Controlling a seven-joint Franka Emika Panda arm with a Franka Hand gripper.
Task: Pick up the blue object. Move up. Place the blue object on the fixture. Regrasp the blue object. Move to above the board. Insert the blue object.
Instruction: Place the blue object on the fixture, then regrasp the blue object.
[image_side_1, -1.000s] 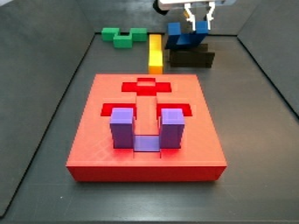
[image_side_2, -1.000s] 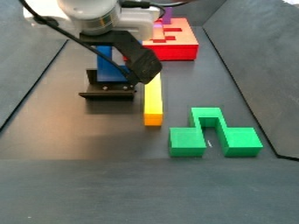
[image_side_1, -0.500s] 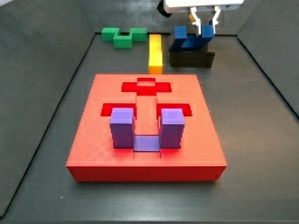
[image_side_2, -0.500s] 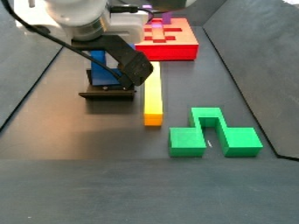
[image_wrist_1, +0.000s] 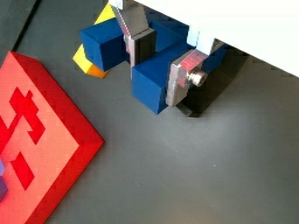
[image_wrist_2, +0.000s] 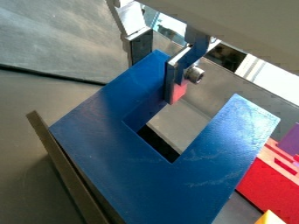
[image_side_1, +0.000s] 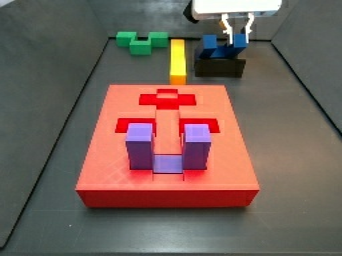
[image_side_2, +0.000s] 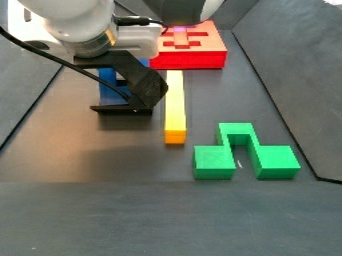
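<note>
Blue object (image_side_1: 214, 46) is being lowered into the fixture (image_side_1: 221, 67) at the worktop's far edge; the gripper (image_wrist_1: 163, 57) pinches one of its prongs between silver fingers (image_wrist_1: 184, 80).

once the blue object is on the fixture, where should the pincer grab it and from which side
Judging by its pose, grip one prong across its flat faces, coming from above. The blue object is held over the fixture with one prong gripped and its base low. In a wrist view the pincer already grips one prong, so closing there looks workable. The yellow bar lies alongside, apart.
</note>
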